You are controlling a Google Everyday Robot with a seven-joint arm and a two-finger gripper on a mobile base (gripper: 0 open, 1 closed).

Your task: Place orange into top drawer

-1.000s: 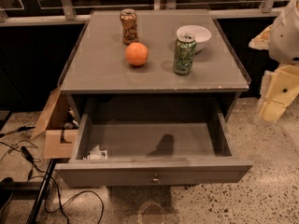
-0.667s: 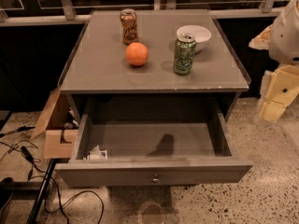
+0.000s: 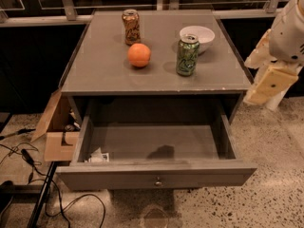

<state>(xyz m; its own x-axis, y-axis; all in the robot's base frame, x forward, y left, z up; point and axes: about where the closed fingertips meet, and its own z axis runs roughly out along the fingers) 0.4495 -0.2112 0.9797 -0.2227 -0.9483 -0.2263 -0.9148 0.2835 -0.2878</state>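
Observation:
The orange (image 3: 139, 55) sits on the grey cabinet top (image 3: 104, 65), left of centre, between the orange-brown patterned can (image 3: 130, 27) behind it and the green can (image 3: 187, 55) to its right. The top drawer (image 3: 156, 178) is pulled wide open below the top, its front panel and small round knob (image 3: 158, 182) facing me. Inside it lies only a small white wrapper (image 3: 97, 156) at the front left. My gripper (image 3: 271, 83) hangs at the right edge of the view, beside the cabinet's right side, well away from the orange and holding nothing I can see.
A white bowl (image 3: 197, 35) stands behind the green can. An open cardboard box (image 3: 56, 127) sits on the floor left of the cabinet. Black cables (image 3: 57, 198) trail over the speckled floor at the lower left. A railing and dark windows run behind.

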